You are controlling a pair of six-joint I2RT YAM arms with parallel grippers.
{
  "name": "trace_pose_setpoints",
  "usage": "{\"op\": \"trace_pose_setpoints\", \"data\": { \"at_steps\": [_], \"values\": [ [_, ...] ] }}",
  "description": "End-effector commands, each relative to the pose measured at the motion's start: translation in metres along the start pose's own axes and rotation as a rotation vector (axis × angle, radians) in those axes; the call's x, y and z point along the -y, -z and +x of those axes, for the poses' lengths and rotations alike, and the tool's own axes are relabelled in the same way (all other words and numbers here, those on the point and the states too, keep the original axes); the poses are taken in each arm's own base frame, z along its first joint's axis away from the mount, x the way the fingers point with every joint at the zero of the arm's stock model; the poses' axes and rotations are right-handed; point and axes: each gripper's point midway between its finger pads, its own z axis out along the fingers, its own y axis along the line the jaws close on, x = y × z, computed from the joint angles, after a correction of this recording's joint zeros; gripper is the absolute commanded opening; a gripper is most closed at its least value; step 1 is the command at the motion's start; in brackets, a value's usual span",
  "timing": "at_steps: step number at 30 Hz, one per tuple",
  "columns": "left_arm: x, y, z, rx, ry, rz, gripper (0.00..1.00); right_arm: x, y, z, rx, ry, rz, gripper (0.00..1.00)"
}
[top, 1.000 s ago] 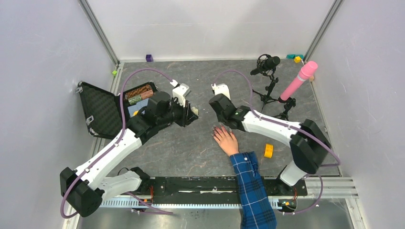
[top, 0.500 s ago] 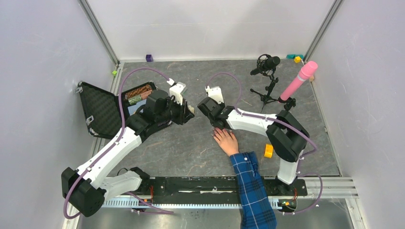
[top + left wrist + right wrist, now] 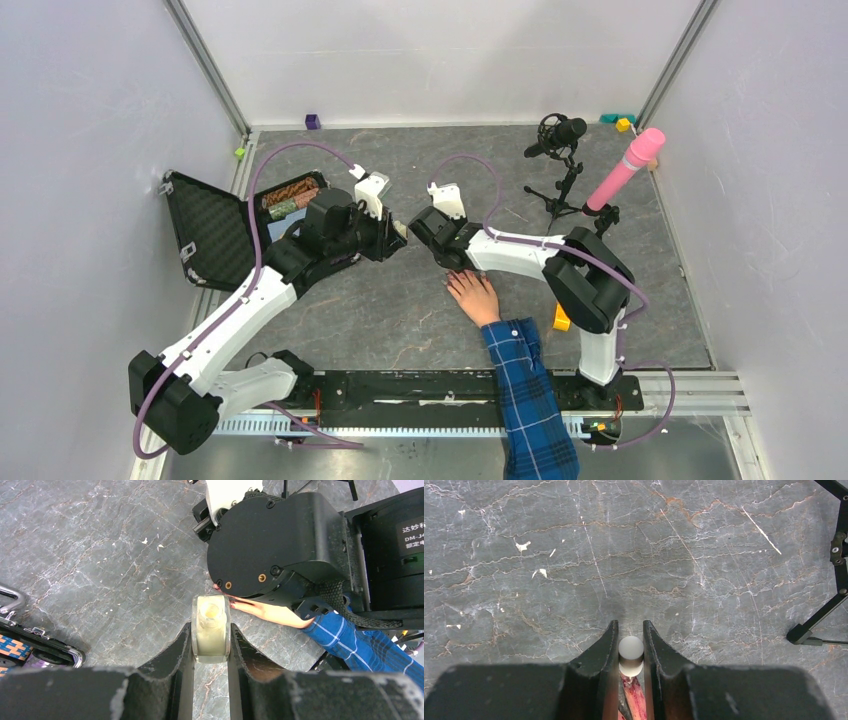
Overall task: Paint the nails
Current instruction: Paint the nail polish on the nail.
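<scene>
Near the middle of the worktop [image 3: 380, 320], a pale hand [image 3: 474, 296] in a blue plaid sleeve [image 3: 528, 400] lies flat, palm down, fingers pointing away from the arm bases. The nails [image 3: 234, 600] show from the left wrist as a thin dark-pink strip at the fingertips, half tucked under the black housing of the right arm. From above they are small but visible.

The left end effector [image 3: 210, 636] is clamped on a small pale bottle [image 3: 211, 620], which stands upright between the fingers with its neck open. It is raised off the stone surface, just left of the hand's fingertips.

The right end effector [image 3: 630, 639] is closed on a small round white cap [image 3: 631, 654]. Something pinkish-red, the person's fingertips, shows beneath the cap between the fingers, though it is blurred. From above, both wrists sit close together, just beyond the hand.

An open black case [image 3: 212, 232] lies at the left edge of the worktop. A microphone [image 3: 560, 133] on a small tripod and a pink cylinder [image 3: 626, 168] stand at the far right. A yellow roll [image 3: 561, 320] lies beside the right arm, near the sleeve.
</scene>
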Motion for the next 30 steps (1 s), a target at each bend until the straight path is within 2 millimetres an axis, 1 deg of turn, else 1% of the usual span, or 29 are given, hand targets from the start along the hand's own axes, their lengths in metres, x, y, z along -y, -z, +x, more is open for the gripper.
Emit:
{"op": "trace_pose_setpoints", "data": {
  "at_steps": [1, 13, 30],
  "values": [
    [0.0014, 0.0059, -0.0146, 0.048, -0.044, 0.006, 0.02, -0.0043, -0.0006, -0.0182, 0.049, -0.044, 0.023, 0.0],
    [0.0006, 0.005, -0.0139, 0.045, -0.044, 0.004, 0.02, -0.0093, -0.0046, -0.0115, 0.034, -0.031, 0.011, 0.0],
    [-0.001, 0.0045, -0.0128, 0.042, -0.043, -0.003, 0.02, -0.0133, -0.0084, -0.0089, 0.032, -0.031, 0.002, 0.0]
  ]
}}
